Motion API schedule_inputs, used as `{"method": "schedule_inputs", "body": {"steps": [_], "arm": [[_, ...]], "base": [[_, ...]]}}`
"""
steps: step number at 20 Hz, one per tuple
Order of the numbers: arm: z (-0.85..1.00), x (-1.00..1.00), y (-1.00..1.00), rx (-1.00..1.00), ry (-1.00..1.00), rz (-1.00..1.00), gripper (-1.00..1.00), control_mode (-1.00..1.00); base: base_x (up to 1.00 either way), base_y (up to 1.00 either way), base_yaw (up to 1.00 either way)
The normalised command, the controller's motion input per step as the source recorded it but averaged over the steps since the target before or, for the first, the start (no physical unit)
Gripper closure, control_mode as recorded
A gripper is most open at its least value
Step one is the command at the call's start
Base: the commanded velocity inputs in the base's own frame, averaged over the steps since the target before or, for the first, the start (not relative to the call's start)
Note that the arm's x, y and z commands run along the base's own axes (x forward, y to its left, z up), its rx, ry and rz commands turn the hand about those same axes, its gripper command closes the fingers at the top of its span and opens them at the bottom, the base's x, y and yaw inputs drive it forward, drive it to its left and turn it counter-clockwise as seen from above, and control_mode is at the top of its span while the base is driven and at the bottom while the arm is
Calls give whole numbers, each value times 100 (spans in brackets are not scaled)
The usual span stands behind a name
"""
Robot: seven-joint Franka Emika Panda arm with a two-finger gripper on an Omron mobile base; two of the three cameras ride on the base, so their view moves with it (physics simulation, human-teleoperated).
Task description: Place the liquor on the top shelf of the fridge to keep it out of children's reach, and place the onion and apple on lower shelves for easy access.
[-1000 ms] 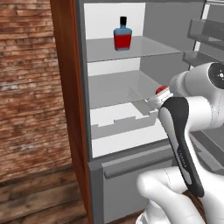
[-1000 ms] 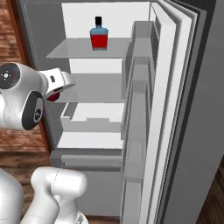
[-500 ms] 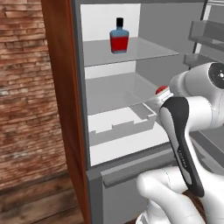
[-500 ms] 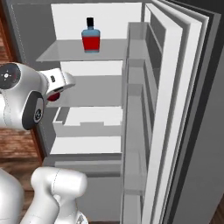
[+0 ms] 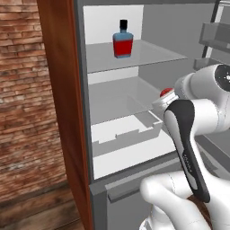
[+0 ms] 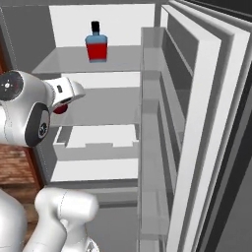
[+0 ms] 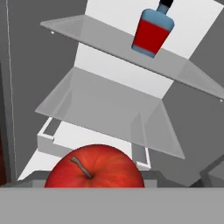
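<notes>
- The apple (image 7: 94, 168): glossy red skin with soft highlights and a thin brown stem.
- The top shelf (image 7: 100, 38): smooth, translucent grey, like glass.
- The liquor (image 5: 122, 39): smooth, slightly shiny bottle with a matt black cap.
- The fridge (image 6: 206, 133): matt grey walls, plain white back.
- The cupboard side (image 5: 63, 90): reddish wood.
- The brick wall (image 5: 22, 90): rough.

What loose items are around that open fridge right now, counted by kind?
Bottles: 1, the liquor standing on the top shelf.
Fruit: 1, the apple at the gripper.
Total: 2
</notes>
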Motion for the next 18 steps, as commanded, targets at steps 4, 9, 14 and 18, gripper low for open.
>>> {"method": "schedule_inputs", "body": {"steps": [4,9,14,18], "arm": [[0,0,0,0,0,0,100,100],[0,0,0,0,0,0,100,100],[-23,13,-13,0,0,0,100,-100],[-53,23,-17,0,0,0,100,-100]], "base": [[41,-2,-5],[26,-13,-2],[7,-8,0],[0,0,0]]}}
